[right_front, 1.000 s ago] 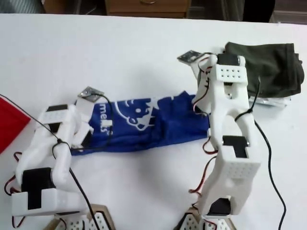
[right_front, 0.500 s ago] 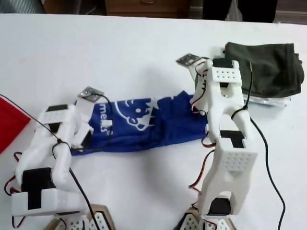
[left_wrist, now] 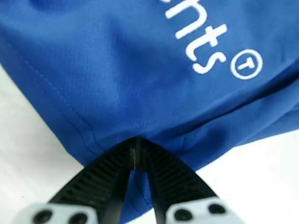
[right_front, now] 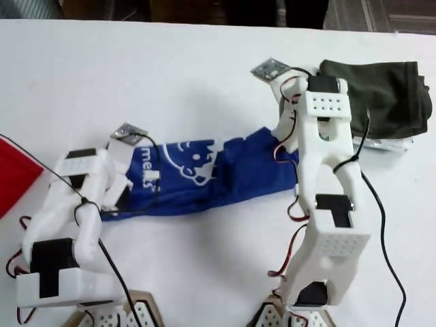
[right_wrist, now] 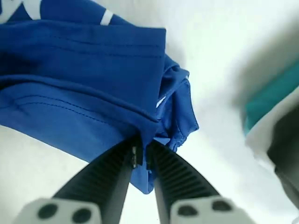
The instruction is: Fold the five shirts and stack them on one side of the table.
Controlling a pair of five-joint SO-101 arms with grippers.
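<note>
Since the shirt lies lengthwise between our arms, our left gripper has jaws clamped on one end; our right gripper clamps the other, nearer the stack.

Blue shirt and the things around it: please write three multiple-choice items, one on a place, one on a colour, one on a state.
1. Where on the table does the green shirt lie in the high view?
A. at the far right
B. at the near left
C. in the middle

2. What colour is the cloth at the left edge?
A. yellow
B. red
C. white

3. How do the two arms' jaws stand at the blue shirt?
A. both open
B. one open, one shut
C. both shut on it

1 A: it lies folded at the table's far right side.
2 B: a red piece shows at the left edge.
3 C: each wrist view shows its jaws pinching blue fabric.
</note>
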